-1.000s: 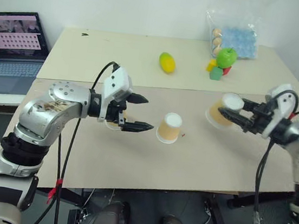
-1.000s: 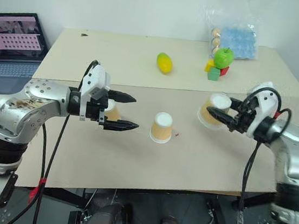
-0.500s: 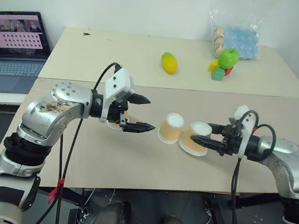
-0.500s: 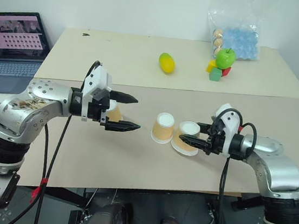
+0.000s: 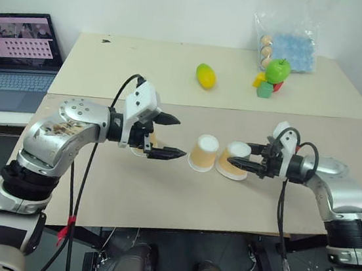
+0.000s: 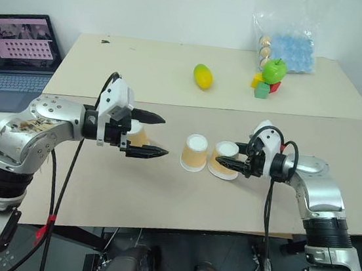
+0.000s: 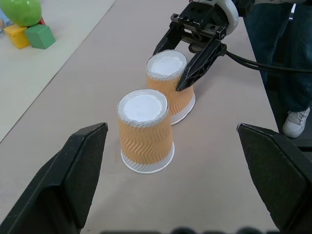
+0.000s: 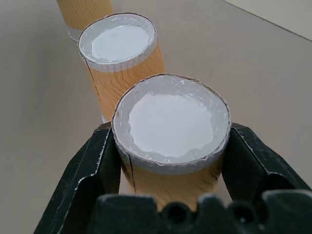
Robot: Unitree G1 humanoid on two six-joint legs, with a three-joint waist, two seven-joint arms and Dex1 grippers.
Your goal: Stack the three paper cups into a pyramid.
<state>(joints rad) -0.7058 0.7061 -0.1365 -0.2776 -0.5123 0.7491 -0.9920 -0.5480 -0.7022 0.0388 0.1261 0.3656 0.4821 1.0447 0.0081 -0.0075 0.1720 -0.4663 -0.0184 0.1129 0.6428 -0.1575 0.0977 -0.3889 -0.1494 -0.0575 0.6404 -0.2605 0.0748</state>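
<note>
Cup [image 5: 234,160], upside down beside another, sits clamped in right gripper [image 5: 240,154]; left gripper [image 5: 172,136] gapes wide, empty.

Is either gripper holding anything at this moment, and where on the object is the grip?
The right gripper clamps an upside-down tan paper cup by its sides just under the upturned white base. The left gripper is open and holds nothing.
</note>
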